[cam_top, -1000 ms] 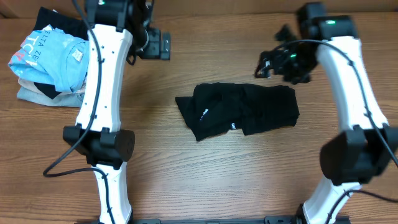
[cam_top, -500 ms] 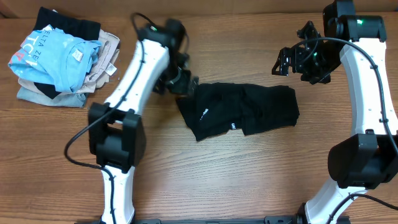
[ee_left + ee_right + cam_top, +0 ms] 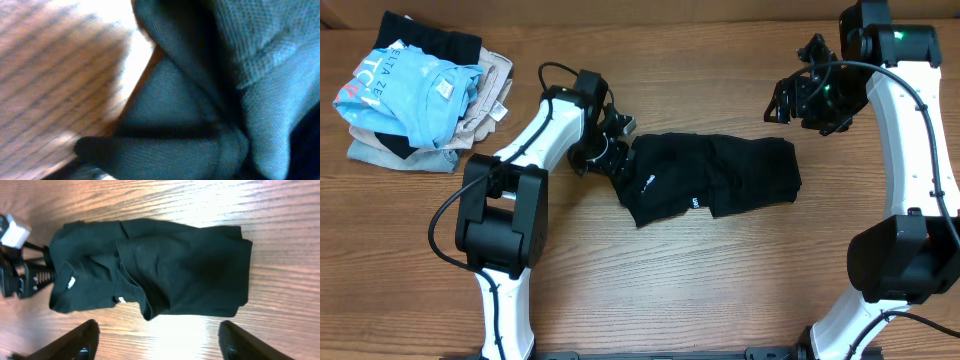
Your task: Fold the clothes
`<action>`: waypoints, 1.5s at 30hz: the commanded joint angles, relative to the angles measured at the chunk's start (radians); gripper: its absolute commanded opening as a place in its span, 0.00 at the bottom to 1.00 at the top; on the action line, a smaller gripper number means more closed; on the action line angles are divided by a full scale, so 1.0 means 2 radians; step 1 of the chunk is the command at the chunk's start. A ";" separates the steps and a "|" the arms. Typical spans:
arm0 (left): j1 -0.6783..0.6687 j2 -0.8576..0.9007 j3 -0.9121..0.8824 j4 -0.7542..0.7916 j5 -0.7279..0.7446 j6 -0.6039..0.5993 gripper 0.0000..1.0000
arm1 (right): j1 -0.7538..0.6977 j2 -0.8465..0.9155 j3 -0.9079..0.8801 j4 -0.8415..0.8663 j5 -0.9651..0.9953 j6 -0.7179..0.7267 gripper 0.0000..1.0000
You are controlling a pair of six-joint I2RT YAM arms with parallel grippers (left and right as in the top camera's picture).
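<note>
The left gripper [image 3: 612,152] is down at the table [image 3: 720,290], pressed against the left end of the black shirt [image 3: 710,175]. Its wrist camera sits so close that dark folds of the shirt [image 3: 210,100] fill a little over half the view, with blurred wood grain filling much of the left side. Its jaws are apart, not closed on the cloth, though I cannot tell from either view whether they are closing.

The right gripper [image 3: 782,100] hangs in the air, clear of the shirt, just beyond the shirt's far right corner. Its two fingers [image 3: 80,340] stand wide apart with nothing between them. From this gripper [image 3: 158,326] the whole shirt [image 3: 165,265] shows below, lying as a rumpled oblong bundle folded over on itself. A small white logo mark [image 3: 70,282] sits near the end where the left gripper touches, and a second small white tag [image 3: 120,299] sits along a folded edge nearer the middle. In the overhead view the logo mark [image 3: 647,183] lies just beside the left gripper.

Well away from the left gripper, past its arm at the far left corner of the table, lies a heap of other clothes. A light blue tee [image 3: 405,85] with white lettering lies on top, with beige garments [image 3: 485,105] beside and under it.
</note>
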 commanded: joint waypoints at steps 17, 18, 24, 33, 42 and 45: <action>0.025 -0.075 0.120 -0.138 -0.062 -0.077 0.04 | 0.019 -0.001 -0.253 0.250 -0.068 0.052 0.04; 0.020 -0.082 0.128 -0.145 -0.063 -0.077 0.04 | 0.028 0.000 -0.284 0.292 -0.068 0.073 0.04; 0.011 -0.111 0.139 -0.149 -0.063 -0.077 0.04 | 0.048 0.002 -0.373 0.402 -0.035 0.143 0.04; -0.039 -0.139 0.172 -0.123 -0.044 -0.083 0.04 | 0.050 0.002 -0.411 0.443 -0.021 0.171 0.04; -0.144 -0.111 0.171 -0.031 -0.045 -0.130 0.04 | 0.050 0.002 -0.411 0.439 -0.023 0.179 0.04; -0.176 -0.080 0.171 -0.013 -0.050 -0.152 0.04 | 0.049 0.002 -0.410 0.441 -0.031 0.183 0.04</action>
